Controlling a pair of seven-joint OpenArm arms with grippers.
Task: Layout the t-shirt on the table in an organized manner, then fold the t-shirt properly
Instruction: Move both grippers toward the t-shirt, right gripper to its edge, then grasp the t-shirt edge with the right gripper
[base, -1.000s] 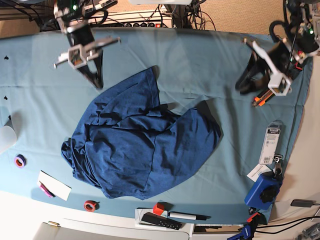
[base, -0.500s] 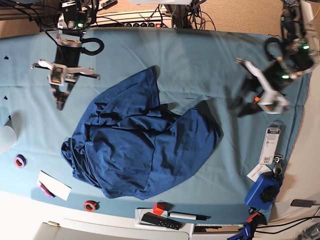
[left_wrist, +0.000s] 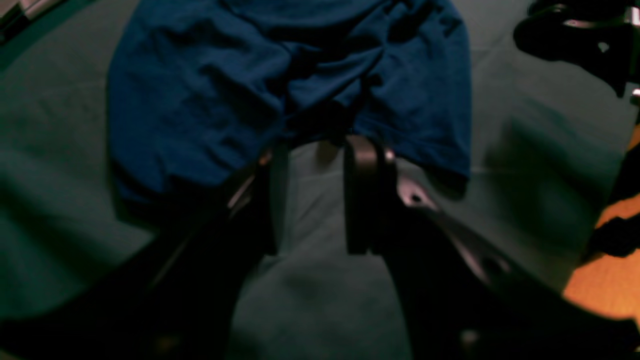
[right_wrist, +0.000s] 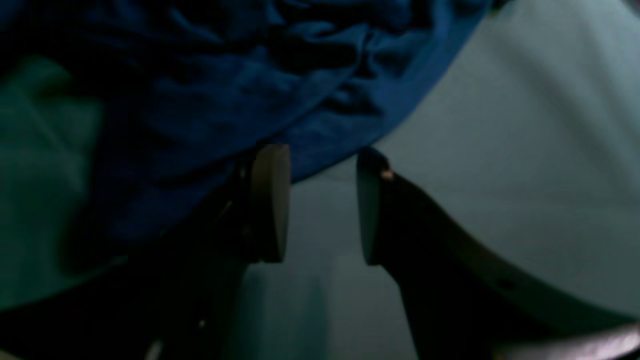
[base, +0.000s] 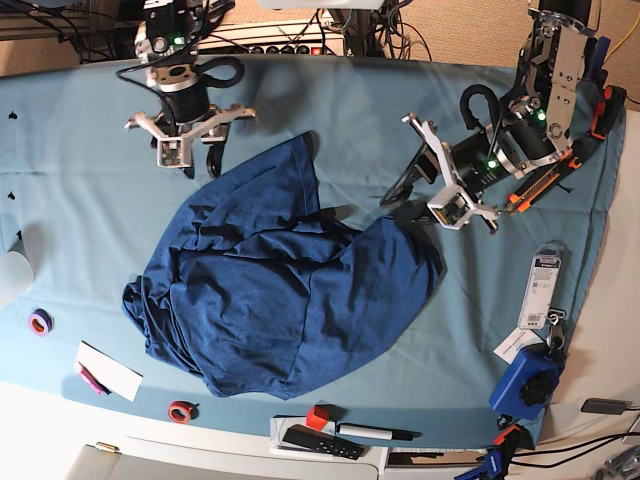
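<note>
The dark navy t-shirt (base: 270, 300) lies crumpled in a heap on the teal table (base: 80, 200), one flap reaching toward the far edge. My left gripper (base: 402, 196) hovers just off the shirt's right edge. In the left wrist view the left gripper (left_wrist: 320, 150) is open, with bare table cloth between its fingers and the t-shirt (left_wrist: 280, 75) hem at their tips. My right gripper (base: 196, 162) sits by the shirt's far left flap. Seen from the right wrist, the right gripper (right_wrist: 320, 155) is open and the t-shirt (right_wrist: 225, 85) edge lies just beyond the fingertips.
Along the front edge lie a purple ring (base: 40, 322), a white card (base: 108, 370), a red ring (base: 180, 411), a red cube (base: 318, 417), a black remote (base: 322, 441) and a pen (base: 375, 432). A packaged item (base: 543, 288) and a blue device (base: 525, 380) sit at the right.
Both arms have closed in on the t-shirt. The left gripper swung in to the shirt's right edge. The right gripper moved to the far left flap and opened.
</note>
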